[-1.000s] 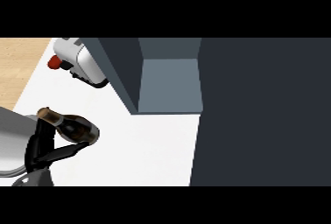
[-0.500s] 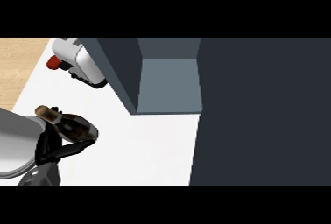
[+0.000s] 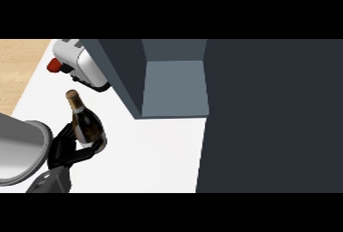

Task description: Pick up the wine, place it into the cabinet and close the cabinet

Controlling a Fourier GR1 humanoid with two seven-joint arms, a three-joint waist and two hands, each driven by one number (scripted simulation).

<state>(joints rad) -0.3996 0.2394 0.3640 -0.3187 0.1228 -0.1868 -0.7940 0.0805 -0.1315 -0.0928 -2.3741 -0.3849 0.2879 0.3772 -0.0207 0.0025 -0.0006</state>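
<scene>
The wine [image 3: 85, 121] is a dark bottle with a pale label and a brownish capped neck. It shows in the left part of the head view, over the white table [image 3: 154, 154], with its neck pointing toward the view's top and slightly left. A black hand [image 3: 72, 147] has its fingers curled around the lower body of the bottle, gripping it; the hand comes up from a grey forearm [image 3: 50, 183] at the lower left edge, so it is the left hand. The right hand does not show.

Just left of the hand sits a large grey rounded object [image 3: 20, 152], cut by the view's left edge. Above the bottle's neck, near the table's far end, stands a white appliance [image 3: 84, 68] with a red knob [image 3: 55, 66] on its left side. To the right of the bottle is the dark grey cabinet [image 3: 268, 113], with a lighter grey open compartment [image 3: 174, 86] showing. The bottle lies outside the compartment, apart from it. A strip of light wood surface [image 3: 20, 68] shows at the upper left.
</scene>
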